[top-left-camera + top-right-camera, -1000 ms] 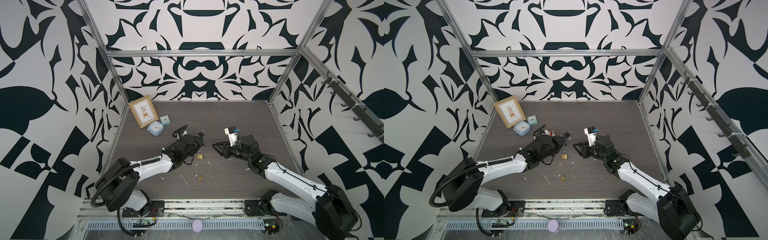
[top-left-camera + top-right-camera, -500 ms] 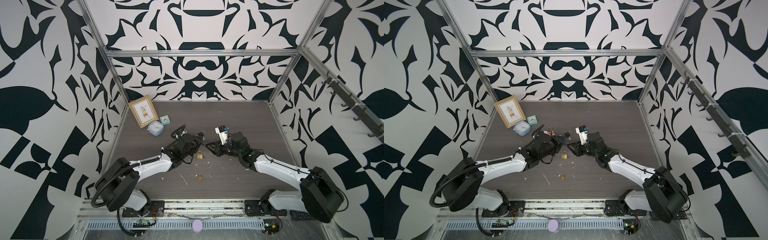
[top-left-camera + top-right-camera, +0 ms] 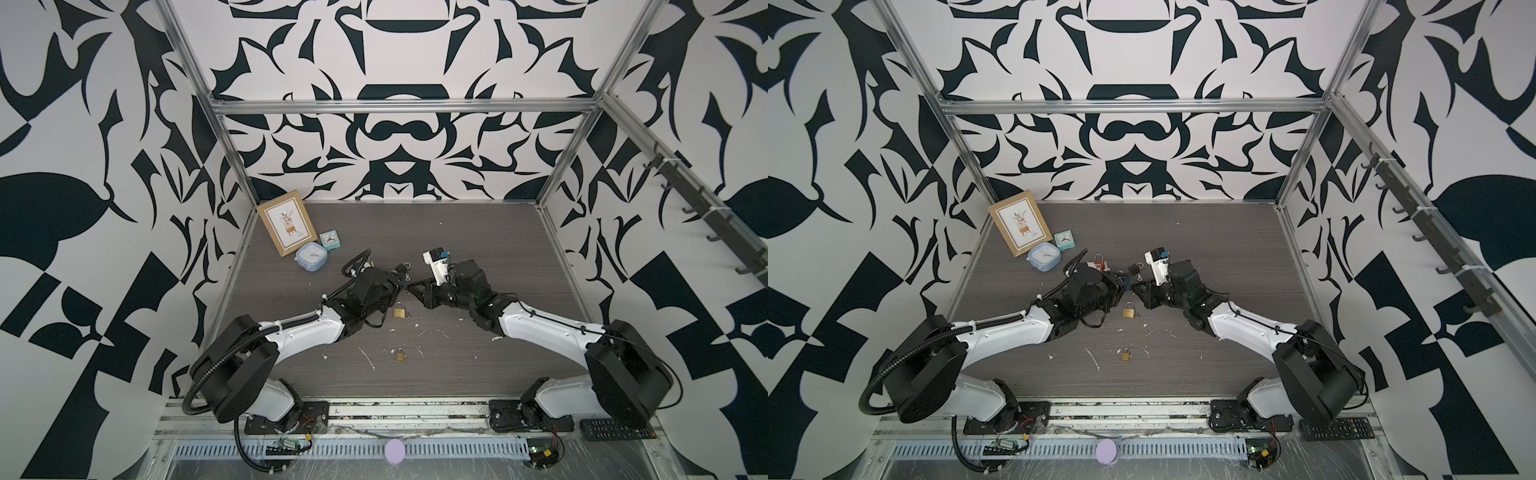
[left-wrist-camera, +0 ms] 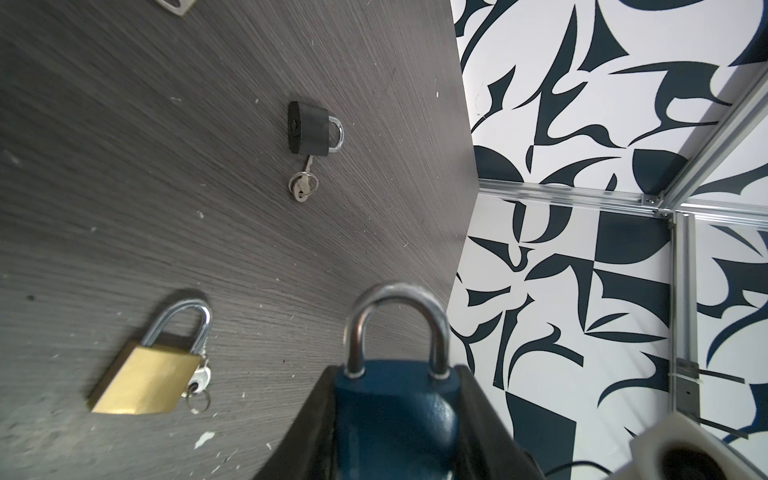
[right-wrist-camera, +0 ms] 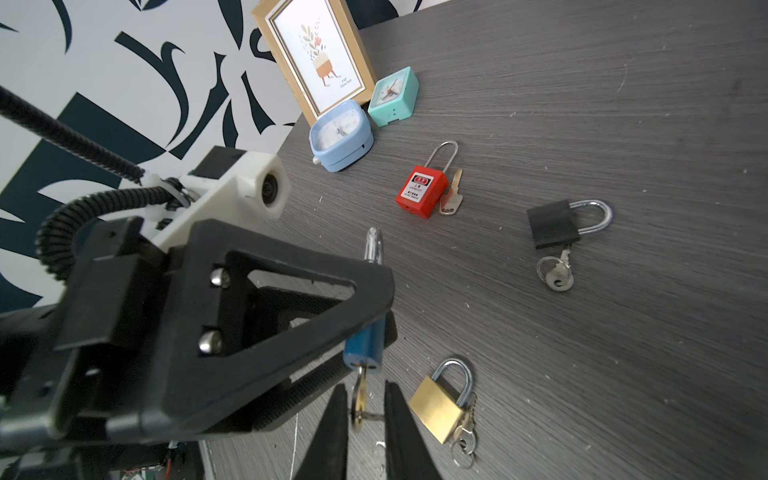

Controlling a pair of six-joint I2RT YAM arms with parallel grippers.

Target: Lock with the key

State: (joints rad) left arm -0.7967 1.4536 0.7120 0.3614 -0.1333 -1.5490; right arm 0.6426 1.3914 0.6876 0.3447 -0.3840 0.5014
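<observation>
Blue padlock [image 5: 365, 345] held clear of the table [image 3: 478, 249] near its middle, key [image 5: 359, 392] in its keyhole.

The left gripper [image 4: 395, 370] clamps the padlock's body from both sides, and the shackle [image 4: 397, 299] sits with both legs in the body. The right gripper [image 5: 365, 386] meets it tip to tip in both top views. Its jaws are narrowly parted, one on either side of the brass key and its ring, with a gap showing beside the key. On the table just beside lies a brass padlock [image 5: 440, 409] with keys. A black padlock [image 5: 555, 222] with keys and a red padlock [image 5: 420, 191] lie farther back. A small brass padlock [image 3: 399, 354] lies nearer the arms' bases. Two clocks [image 5: 343, 139] and a picture frame [image 5: 318, 54] stand in the far left corner.
</observation>
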